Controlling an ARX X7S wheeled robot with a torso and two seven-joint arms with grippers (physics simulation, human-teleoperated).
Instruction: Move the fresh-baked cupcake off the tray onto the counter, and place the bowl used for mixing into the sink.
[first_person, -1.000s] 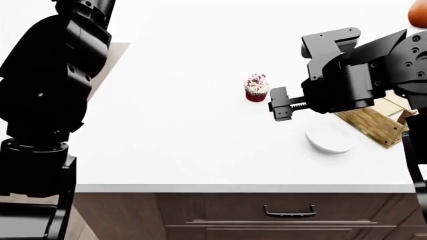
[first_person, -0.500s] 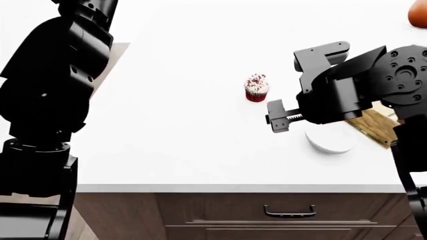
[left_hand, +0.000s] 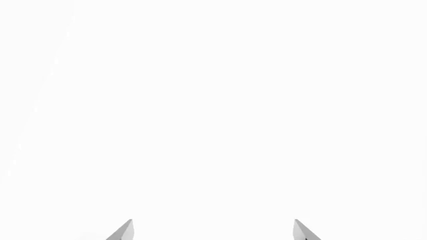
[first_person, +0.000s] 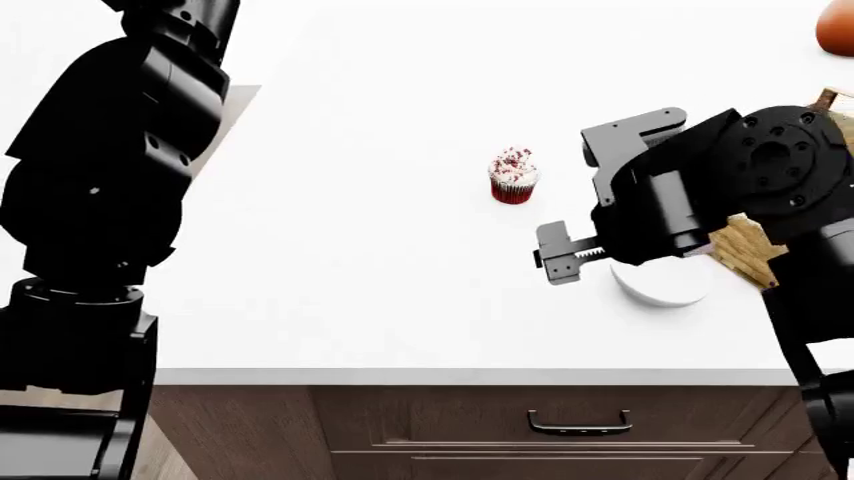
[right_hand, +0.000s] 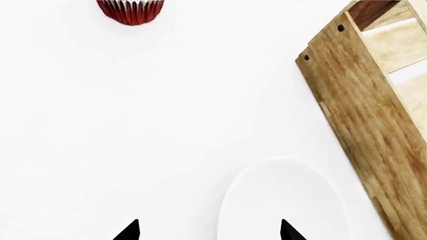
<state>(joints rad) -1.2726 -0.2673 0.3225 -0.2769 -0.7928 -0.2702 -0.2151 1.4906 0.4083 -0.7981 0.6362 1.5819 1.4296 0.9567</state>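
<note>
The cupcake (first_person: 513, 175), with its dark red wrapper and white sprinkled frosting, stands upright on the white counter (first_person: 360, 260), off the tray; the right wrist view shows only the cupcake's wrapper (right_hand: 131, 11). The white bowl (first_person: 657, 286) sits on the counter beside the wooden tray (first_person: 742, 250), partly under my right arm. My right gripper (first_person: 558, 256) hovers open at the bowl's left edge, holding nothing. In the right wrist view the right gripper (right_hand: 209, 231) spans the bowl's (right_hand: 283, 200) rim, with the tray (right_hand: 363, 105) alongside. My left gripper (left_hand: 213, 231) is open over plain white. The sink is out of view.
An orange-red pot (first_person: 838, 30) shows at the far right corner. My bulky left arm (first_person: 107, 170) covers the counter's left edge. Dark wooden drawers with a handle (first_person: 579, 425) run below the counter's front edge.
My right gripper has drawn back from the cupcake toward the counter's front edge, ending next to the bowl. The cupcake and bowl have not moved.
</note>
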